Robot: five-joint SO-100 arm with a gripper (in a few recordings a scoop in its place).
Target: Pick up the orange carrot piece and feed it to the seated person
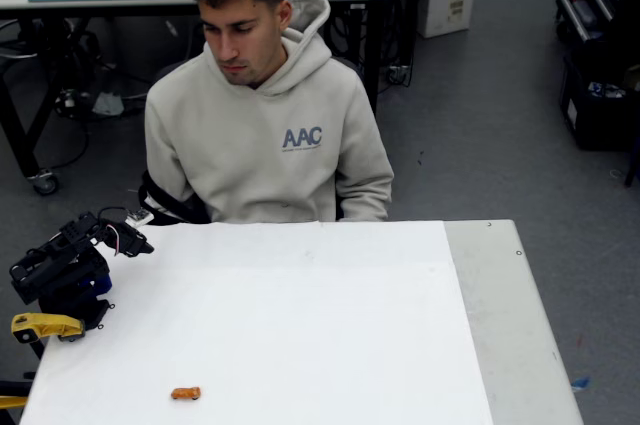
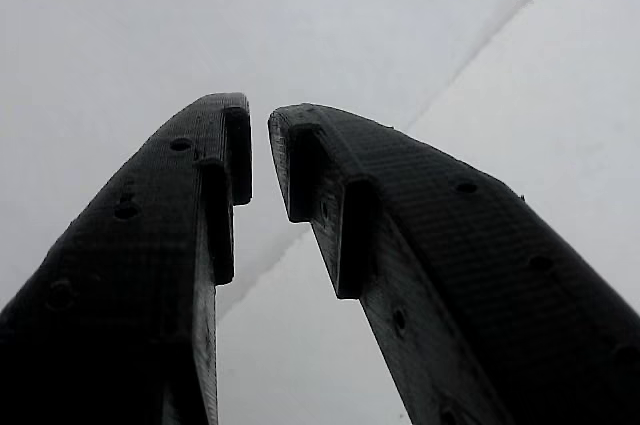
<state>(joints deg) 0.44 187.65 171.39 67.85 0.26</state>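
The black gripper [image 2: 260, 135] hangs empty, fingers nearly closed — well apart from the orange carrot piece [image 1: 185, 393] on the white table [image 1: 320, 325].

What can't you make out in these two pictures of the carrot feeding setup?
- Carrot piece: too small in the fixed view to tell its shape or cut.
- End effector: empty, tips nearly together in the wrist view; its base is cut off by the bottom edge.
- Person's hands: hidden behind the table in the fixed view.
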